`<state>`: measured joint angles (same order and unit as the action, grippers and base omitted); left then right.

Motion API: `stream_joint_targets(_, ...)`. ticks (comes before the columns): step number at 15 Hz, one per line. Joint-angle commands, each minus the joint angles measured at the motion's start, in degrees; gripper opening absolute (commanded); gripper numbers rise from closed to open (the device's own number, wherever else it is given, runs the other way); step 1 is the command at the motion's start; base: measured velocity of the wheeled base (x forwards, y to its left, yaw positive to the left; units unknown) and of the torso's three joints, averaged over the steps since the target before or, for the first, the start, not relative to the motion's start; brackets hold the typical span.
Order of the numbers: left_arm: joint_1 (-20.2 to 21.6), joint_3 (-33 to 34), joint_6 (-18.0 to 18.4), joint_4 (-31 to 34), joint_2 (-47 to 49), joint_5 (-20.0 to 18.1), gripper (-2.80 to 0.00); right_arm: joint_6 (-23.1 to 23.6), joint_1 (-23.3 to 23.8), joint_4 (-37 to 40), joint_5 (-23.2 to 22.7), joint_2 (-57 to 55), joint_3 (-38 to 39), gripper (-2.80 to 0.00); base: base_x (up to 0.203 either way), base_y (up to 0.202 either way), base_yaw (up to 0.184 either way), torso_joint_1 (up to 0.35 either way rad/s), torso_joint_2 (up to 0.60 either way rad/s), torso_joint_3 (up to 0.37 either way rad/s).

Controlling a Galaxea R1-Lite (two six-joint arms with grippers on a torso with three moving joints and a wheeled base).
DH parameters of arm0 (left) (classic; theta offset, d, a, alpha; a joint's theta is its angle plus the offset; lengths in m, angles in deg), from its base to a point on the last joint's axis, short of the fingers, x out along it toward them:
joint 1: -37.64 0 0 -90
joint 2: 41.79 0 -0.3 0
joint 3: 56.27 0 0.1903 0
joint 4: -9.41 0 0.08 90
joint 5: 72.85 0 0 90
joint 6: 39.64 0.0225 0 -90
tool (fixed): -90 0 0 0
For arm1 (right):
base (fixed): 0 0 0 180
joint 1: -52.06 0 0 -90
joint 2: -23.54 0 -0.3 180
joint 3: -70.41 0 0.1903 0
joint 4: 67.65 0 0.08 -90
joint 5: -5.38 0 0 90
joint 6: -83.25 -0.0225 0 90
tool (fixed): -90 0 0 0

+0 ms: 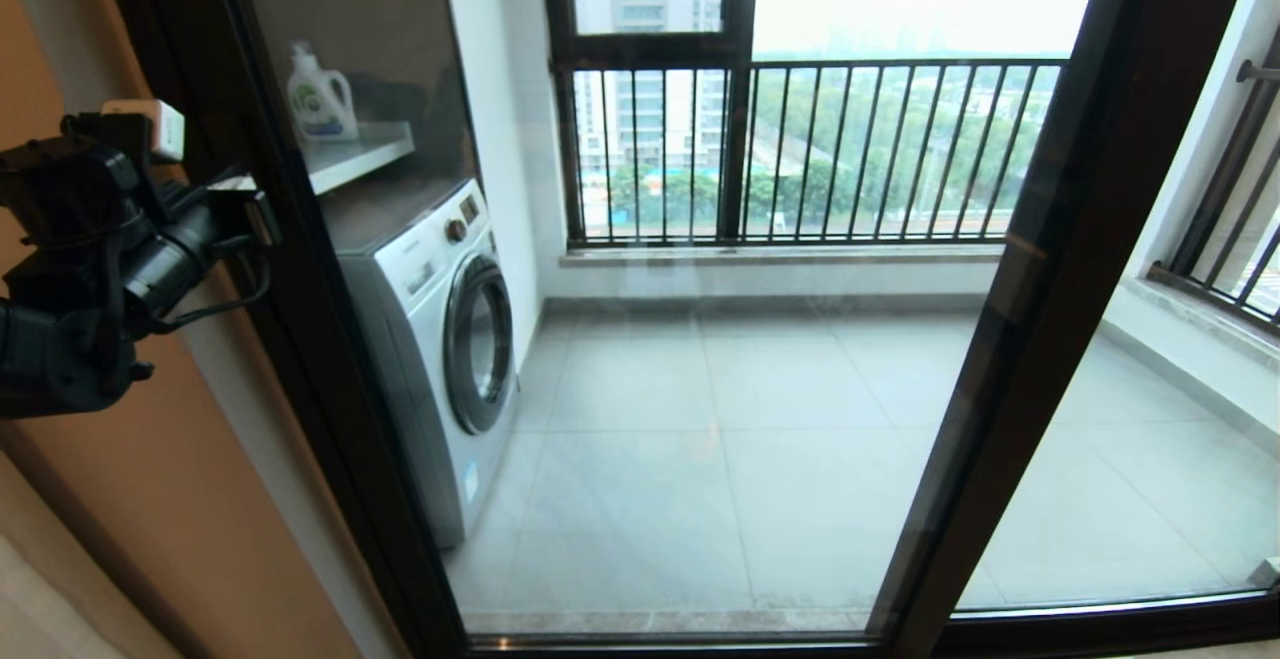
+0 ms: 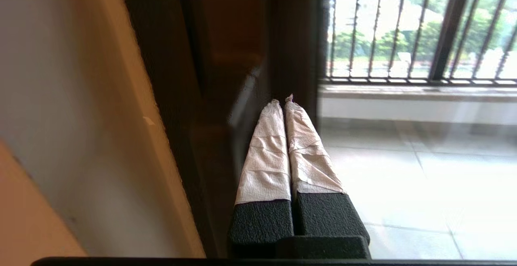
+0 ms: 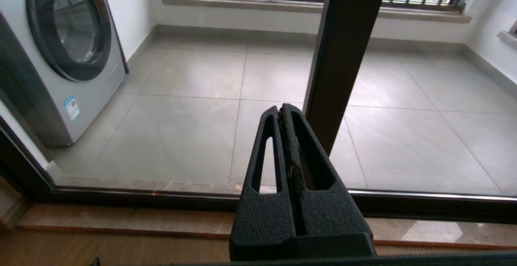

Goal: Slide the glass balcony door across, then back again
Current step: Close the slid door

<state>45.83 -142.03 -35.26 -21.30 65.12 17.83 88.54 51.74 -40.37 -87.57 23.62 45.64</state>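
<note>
Directly before us stands the glass balcony door, a tall clear pane in a dark frame, and we take its left upright as our landmark. Our left gripper is raised close against that upright, on the room side of it, its two tape-wrapped fingers pressed together with nothing between them; whether the tips actually touch the frame we cannot tell. An orange-tan wall lies just beyond the upright on its outer side. Through the pane, just inside the upright, a white washing machine stands on the grey tiled floor, with a detergent bottle on a shelf above it. Well across from the upright, a second dark vertical frame member crosses the glass. Our right gripper hangs low in front of the bottom track, near that second member, its black fingers closed on nothing. At the far end of the balcony a window with thin black railing bars looks out over trees.
</note>
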Motion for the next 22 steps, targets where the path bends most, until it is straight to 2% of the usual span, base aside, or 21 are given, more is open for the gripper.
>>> stream_joint_targets(1, -1.07, 4.44, -0.16, 0.02, -6.03, -1.04, -2.8, 0.07, -0.02, 0.04, -0.04, -0.07, 0.0, -2.8, 0.0, 0.0, 0.0, 0.0, 0.0, 0.0)
stream_joint_targets(4, -0.31, 10.33, -2.46, -0.02, -11.7, -1.4, -2.8, 0.07, -0.02, 0.04, -0.04, -0.07, 0.0, -2.8, 0.0, 0.0, 0.0, 0.0, 0.0, 0.0)
stream_joint_targets(7, 5.61, 16.85, -3.4, -0.01, -16.04, -6.1, -2.8, 0.07, -0.02, 0.04, -0.04, -0.07, 0.0, -2.8, 0.0, 0.0, 0.0, 0.0, 0.0, 0.0)
stream_joint_targets(9, 9.46, 18.25, -3.64, 0.02, -15.66, -7.37, -2.8, 0.07, -0.02, 0.04, -0.04, -0.07, 0.0, -2.8, 0.0, 0.0, 0.0, 0.0, 0.0, 0.0)
stream_joint_targets(11, 12.15, 18.46, -3.73, -0.06, -12.72, -10.22, -2.8, 0.07, -0.02, 0.04, -0.04, -0.07, 0.0, -2.8, 0.0, 0.0, 0.0, 0.0, 0.0, 0.0)
stream_joint_targets(13, 12.69, 17.51, -3.61, -0.23, -8.35, -10.96, -2.8, 0.07, -0.02, 0.04, -0.04, -0.07, 0.0, -2.8, 0.0, 0.0, 0.0, 0.0, 0.0, 0.0)
stream_joint_targets(17, 12.82, 10.49, -3.28, -0.32, -0.06, -11.25, -2.8, 0.07, -0.02, 0.04, -0.04, -0.07, 0.0, -2.8, 0.0, 0.0, 0.0, 0.0, 0.0, 0.0)
stream_joint_targets(22, 11.51, 5.04, -3.27, -0.24, 4.61, -13.11, -2.8, 0.07, -0.02, 0.04, -0.04, -0.07, 0.0, -2.8, 0.0, 0.0, 0.0, 0.0, 0.0, 0.0)
